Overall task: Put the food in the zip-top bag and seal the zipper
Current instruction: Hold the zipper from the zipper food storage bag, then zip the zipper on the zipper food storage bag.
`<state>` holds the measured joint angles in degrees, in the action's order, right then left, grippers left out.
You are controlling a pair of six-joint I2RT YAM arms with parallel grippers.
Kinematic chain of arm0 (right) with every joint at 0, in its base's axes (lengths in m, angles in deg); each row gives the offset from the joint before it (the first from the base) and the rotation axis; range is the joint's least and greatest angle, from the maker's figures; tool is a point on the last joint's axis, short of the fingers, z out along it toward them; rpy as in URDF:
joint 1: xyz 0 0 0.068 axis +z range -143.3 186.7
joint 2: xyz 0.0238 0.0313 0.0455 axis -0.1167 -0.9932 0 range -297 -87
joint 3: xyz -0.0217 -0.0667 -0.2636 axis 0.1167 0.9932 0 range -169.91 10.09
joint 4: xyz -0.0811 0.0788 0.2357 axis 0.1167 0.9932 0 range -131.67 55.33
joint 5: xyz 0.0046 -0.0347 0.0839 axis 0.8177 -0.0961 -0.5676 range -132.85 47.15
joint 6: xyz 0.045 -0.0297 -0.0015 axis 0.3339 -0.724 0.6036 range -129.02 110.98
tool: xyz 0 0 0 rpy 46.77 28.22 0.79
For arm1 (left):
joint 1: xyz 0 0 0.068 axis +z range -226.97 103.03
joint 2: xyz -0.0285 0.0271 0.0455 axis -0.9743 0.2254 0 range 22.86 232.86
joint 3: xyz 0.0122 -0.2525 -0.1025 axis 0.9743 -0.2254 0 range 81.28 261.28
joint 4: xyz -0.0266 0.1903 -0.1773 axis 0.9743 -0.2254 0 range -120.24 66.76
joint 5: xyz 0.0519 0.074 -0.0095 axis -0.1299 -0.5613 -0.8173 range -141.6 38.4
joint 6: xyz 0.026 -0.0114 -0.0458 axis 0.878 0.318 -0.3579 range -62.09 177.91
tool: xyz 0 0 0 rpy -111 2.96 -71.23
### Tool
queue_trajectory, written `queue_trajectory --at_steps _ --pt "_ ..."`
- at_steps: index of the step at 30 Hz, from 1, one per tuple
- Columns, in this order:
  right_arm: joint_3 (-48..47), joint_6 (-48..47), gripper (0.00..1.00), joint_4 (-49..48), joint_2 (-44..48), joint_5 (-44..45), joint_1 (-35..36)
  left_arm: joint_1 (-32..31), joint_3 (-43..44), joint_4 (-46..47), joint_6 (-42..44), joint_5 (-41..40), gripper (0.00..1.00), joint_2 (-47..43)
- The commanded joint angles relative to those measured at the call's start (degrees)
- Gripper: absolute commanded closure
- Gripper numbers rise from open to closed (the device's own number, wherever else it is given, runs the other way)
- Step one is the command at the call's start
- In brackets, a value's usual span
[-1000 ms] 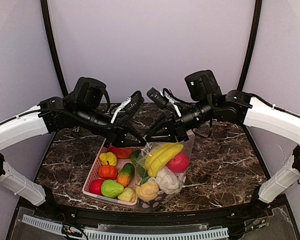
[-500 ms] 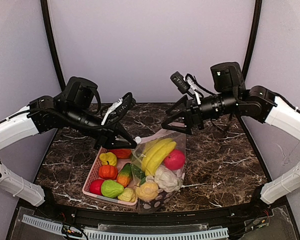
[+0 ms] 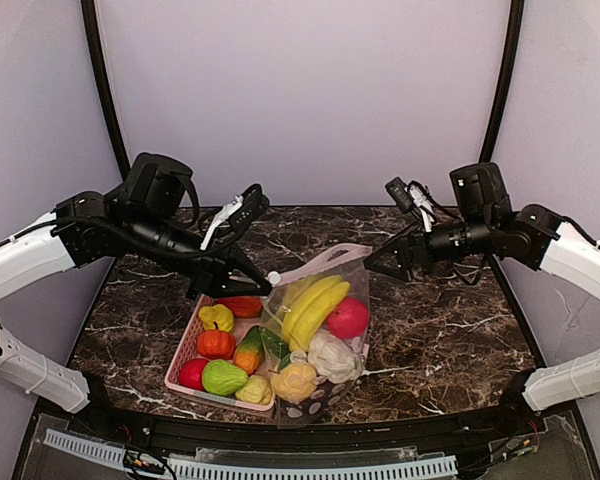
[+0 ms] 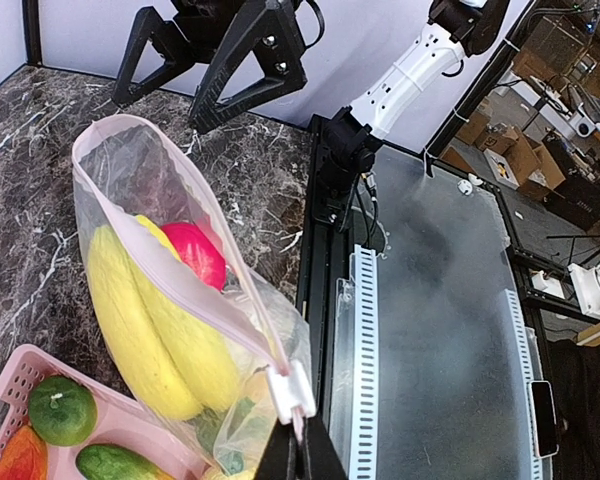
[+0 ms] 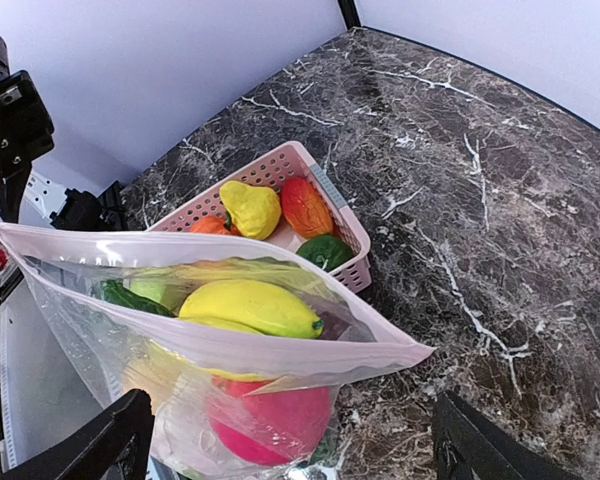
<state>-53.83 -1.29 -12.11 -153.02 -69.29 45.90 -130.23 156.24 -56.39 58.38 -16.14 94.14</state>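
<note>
The zip-top bag stands against the pink basket's right side, holding a yellow banana, a red fruit, a white cauliflower and more food. My left gripper is shut on the near end of the pink zipper, just below its white slider. The mouth gapes, its two strips apart. My right gripper hangs open to the right of the bag's far corner, touching nothing; its fingers flank the bag in the right wrist view.
The pink basket lies left of the bag with several toy vegetables in it, among them a yellow pepper and an orange pumpkin. Dark marble table spreads to the right; black frame posts rise behind.
My right gripper opened, let go of the zipper near my left gripper and drew back to the right. The left arm pulled left a little, still pinching the zipper end.
</note>
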Motion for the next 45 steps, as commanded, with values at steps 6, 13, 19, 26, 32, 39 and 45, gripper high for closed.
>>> queue_trajectory --at_steps 6,13,19,26,32,39,45 --pt "-6.5 -0.4 0.08 -5.6 0.9 -4.3 9.5 -0.4 2.2 -1.8 2.0 -2.0 0.99 -2.0" --pt "-14.0 -3.2 0.10 -6.2 -4.9 -9.7 12.7 -0.7 4.6 -2.6 8.5 -4.3 0.99 -2.5" --pt "-19.6 -5.2 0.19 -6.4 -13.0 -17.0 13.6 -0.7 7.3 -6.0 12.6 -2.7 0.99 -0.8" --pt "-24.8 -6.2 0.31 -6.3 -20.5 -22.2 14.8 -0.8 7.5 -7.4 15.7 -0.8 0.99 -0.6" --pt "-30.0 -7.4 0.37 -2.9 -26.0 -26.0 16.6 -0.8 7.4 -7.6 16.8 0.3 0.99 -0.6" --pt "-30.2 -9.1 0.43 -1.7 -27.3 -27.8 17.6 -0.8 7.5 -7.3 16.9 0.0 0.99 -0.9" --pt "-29.1 -8.9 0.51 -2.0 -26.8 -28.0 18.2 -0.8 7.4 -6.8 16.5 -0.2 0.99 -0.9"
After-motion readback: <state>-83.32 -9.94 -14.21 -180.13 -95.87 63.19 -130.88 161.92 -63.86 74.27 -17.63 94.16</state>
